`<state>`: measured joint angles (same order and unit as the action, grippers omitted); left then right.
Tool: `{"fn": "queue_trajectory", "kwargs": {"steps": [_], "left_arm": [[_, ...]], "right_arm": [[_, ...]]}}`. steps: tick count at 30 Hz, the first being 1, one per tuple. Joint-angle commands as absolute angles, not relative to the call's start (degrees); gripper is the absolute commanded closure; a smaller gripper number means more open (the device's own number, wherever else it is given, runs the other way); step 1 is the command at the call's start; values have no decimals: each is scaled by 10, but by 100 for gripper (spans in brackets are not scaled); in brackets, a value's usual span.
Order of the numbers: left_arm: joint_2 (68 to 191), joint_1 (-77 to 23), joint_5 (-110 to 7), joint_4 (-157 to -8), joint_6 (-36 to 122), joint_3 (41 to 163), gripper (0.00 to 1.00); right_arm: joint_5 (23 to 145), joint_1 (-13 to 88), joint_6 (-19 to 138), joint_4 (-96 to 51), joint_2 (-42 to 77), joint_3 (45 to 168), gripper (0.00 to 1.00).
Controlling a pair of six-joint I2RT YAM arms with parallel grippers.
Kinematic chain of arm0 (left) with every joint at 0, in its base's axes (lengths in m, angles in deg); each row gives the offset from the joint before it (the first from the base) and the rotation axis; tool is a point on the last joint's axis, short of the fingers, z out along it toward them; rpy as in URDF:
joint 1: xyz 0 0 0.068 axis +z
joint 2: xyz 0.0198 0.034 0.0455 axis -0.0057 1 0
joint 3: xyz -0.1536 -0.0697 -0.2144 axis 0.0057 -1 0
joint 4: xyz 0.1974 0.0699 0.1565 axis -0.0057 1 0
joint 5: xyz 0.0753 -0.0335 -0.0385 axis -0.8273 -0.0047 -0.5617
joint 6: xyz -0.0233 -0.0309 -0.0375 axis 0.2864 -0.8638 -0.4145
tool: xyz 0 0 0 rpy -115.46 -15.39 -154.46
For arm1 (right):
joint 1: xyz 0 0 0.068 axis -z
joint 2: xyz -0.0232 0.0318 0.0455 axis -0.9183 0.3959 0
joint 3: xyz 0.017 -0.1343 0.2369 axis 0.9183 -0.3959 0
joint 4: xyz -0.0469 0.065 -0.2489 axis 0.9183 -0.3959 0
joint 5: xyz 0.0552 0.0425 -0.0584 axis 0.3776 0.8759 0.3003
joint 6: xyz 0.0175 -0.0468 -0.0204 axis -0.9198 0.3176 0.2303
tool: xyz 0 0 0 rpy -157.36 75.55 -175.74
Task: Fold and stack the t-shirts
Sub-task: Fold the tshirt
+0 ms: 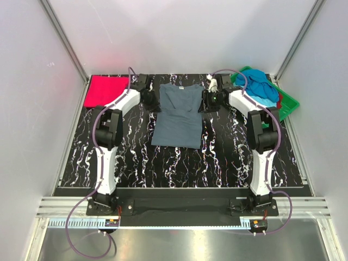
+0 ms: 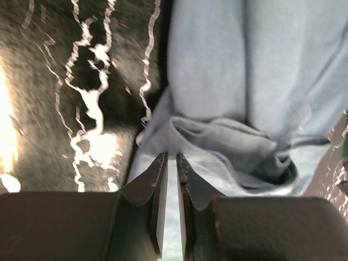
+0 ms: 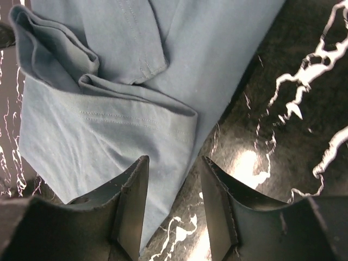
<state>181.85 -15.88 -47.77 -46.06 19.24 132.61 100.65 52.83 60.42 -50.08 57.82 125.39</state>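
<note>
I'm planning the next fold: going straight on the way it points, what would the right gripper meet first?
The right gripper, jaws open, would likely first meet the grey-blue t-shirt's folded side edge just ahead; depth is unclear.

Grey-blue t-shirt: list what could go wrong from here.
The left pincer holds only the edge of the grey-blue t-shirt, so the cloth may slip out. The right pincer is open over the shirt's edge by the folded sleeve; closing there might catch one layer and pull the fold apart.

A lab test cell: white panel walls (image 1: 179,32), aluminium rails (image 1: 54,207), marbled black table (image 1: 136,160).
</note>
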Motion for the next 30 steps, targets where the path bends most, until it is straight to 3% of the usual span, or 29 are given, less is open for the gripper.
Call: {"fn": "queue_trajectory", "kwargs": {"steps": [1,4,10,17,25,30], "left_arm": [[1838,-147,-479,-472,193,1354,83],[1845,-140,-471,-472,197,1360,82],[1822,-140,-475,-475,269,1341,62],[1821,-140,-419,-490,306,1338,59],[1832,-138,-407,-491,303,1336,71],[1837,-136,-411,-491,300,1336,94]], "right_arm": [[1040,525,635,-501,596,1288,50],[1040,527,641,-508,609,1301,50],[1049,526,643,-516,630,1323,53],[1059,527,642,-517,642,1332,55],[1050,527,642,-517,646,1330,55],[1034,527,643,-517,649,1330,54]]}}
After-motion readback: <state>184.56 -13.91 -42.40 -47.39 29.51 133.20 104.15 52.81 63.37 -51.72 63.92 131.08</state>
